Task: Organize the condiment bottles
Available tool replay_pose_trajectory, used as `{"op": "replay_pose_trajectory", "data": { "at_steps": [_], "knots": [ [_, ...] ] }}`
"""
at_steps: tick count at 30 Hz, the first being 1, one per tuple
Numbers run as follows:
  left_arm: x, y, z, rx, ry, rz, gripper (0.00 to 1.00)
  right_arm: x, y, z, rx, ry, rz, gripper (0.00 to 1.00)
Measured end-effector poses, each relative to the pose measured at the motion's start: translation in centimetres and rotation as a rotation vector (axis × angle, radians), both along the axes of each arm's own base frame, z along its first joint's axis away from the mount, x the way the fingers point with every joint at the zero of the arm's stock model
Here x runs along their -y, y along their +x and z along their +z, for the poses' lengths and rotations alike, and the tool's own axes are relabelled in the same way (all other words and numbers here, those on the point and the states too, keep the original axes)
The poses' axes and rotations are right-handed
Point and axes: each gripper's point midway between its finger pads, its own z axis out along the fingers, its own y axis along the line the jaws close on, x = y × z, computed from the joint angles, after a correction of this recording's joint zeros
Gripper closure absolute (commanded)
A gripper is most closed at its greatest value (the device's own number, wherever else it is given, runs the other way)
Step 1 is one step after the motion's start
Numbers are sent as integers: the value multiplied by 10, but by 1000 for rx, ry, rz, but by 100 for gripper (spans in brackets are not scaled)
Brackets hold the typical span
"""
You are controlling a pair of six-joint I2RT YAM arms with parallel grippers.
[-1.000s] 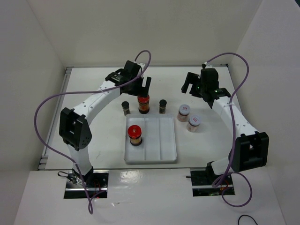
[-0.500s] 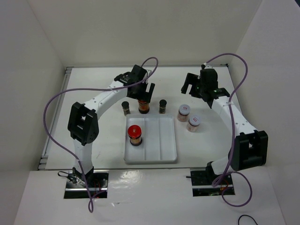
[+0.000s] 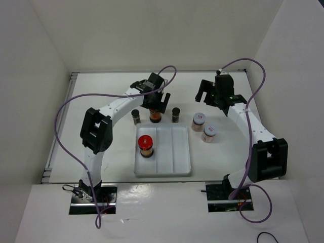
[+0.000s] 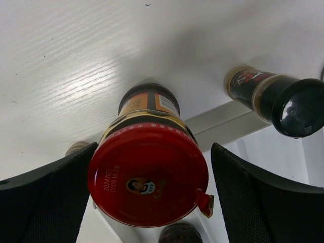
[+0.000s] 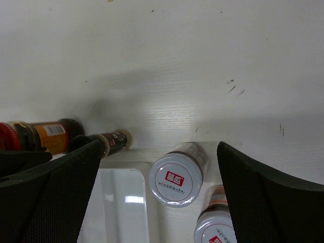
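One red-capped jar [image 3: 146,145] is standing in the white tray's [image 3: 179,167] left section. Just beyond, the left gripper [image 3: 156,103] is straddling the second red-capped jar [image 4: 148,179], jaws spread beside its cap, likely to pair it with the first. Far right, the right gripper [image 3: 205,91] is hovering open and empty.

Tray [image 3: 174,154] at centre, before the arm bases; single bottle [image 3: 146,145] stands in its left section. Just behind its far edge, a row: left bottle [image 3: 135,117], middle bottle [image 3: 155,117], right bottle [image 3: 175,114]. Right of the tray: rear jar [image 3: 199,120], with front jar [image 3: 209,132] just beside it, nearer and further right.
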Motion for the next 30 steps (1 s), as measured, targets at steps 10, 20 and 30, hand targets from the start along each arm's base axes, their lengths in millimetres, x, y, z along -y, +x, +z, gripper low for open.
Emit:
{"op": "replay_pose_trajectory", "data": {
  "at_steps": [10, 20, 30],
  "knots": [
    [-1, 0, -8, -10, 19, 5, 15, 0, 1, -5, -12, -3, -2, 1],
    [-2, 1, -13, -16, 29, 9, 42, 0, 1, -6, -14, -4, -2, 1],
    [-3, 1, -12, -13, 33, 10, 52, 0, 2, -9, -21, -5, -1, 1]
  ]
}}
